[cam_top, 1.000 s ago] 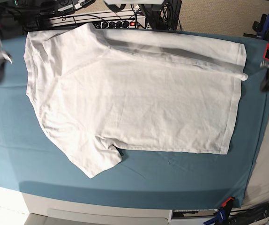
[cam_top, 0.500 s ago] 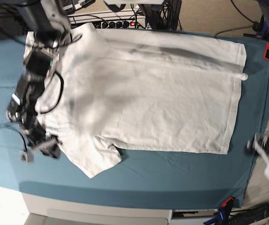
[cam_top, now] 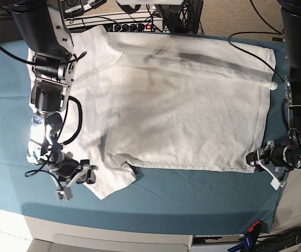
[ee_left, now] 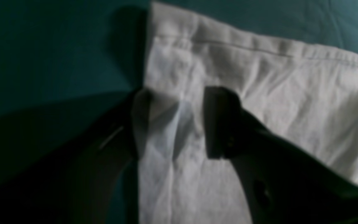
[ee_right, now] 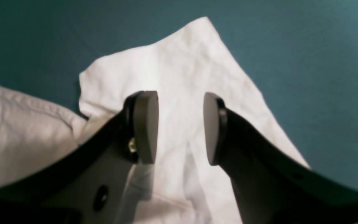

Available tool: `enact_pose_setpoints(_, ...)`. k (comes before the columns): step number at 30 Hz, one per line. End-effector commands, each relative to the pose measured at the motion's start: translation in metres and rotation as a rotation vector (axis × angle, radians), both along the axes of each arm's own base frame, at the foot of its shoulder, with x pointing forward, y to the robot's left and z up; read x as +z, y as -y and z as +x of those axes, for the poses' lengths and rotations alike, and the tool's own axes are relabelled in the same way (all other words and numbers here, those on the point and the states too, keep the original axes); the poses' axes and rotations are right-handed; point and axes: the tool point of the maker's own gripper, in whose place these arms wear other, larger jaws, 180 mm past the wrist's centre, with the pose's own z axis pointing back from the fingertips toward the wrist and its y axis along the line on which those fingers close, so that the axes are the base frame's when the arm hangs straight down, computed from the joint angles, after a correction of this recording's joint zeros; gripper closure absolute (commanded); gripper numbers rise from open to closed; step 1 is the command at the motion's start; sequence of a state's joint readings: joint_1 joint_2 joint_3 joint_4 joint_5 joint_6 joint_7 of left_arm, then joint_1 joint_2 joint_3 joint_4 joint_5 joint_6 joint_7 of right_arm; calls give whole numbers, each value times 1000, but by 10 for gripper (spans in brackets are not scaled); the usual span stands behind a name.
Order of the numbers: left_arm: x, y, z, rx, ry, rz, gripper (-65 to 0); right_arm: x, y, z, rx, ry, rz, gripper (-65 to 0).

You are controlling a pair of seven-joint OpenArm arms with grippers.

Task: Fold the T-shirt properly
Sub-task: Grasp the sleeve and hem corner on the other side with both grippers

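The T-shirt is spread flat on the teal cloth. Its hem corner lies between the unclenched left gripper; its sleeve tip beneath the unclenched right gripper. Cloth might be pinched too.

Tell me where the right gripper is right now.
In the base view the right gripper is low on the left, jaws open over the near sleeve of the T-shirt, above the teal table cloth.

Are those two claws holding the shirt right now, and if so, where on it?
Nothing is held. The right gripper is open over the T-shirt sleeve; the left gripper is open at a bottom hem corner.
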State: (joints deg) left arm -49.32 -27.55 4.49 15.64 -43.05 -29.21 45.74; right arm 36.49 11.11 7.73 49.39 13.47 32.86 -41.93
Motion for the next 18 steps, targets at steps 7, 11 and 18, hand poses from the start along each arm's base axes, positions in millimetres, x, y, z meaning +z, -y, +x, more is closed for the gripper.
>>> enact_pose_setpoints(7,12,-35,1,22,16,76,-283,22,5,11,-5,72,2,-241)
enact_pose_setpoints(11,15,-49,0,54,17,86,-283,22,4,12,-5,78,4,-241)
enact_pose_setpoints(18,24,-8,6,11,44,-76,-270,22,-1,13,-1,82,12,-241)
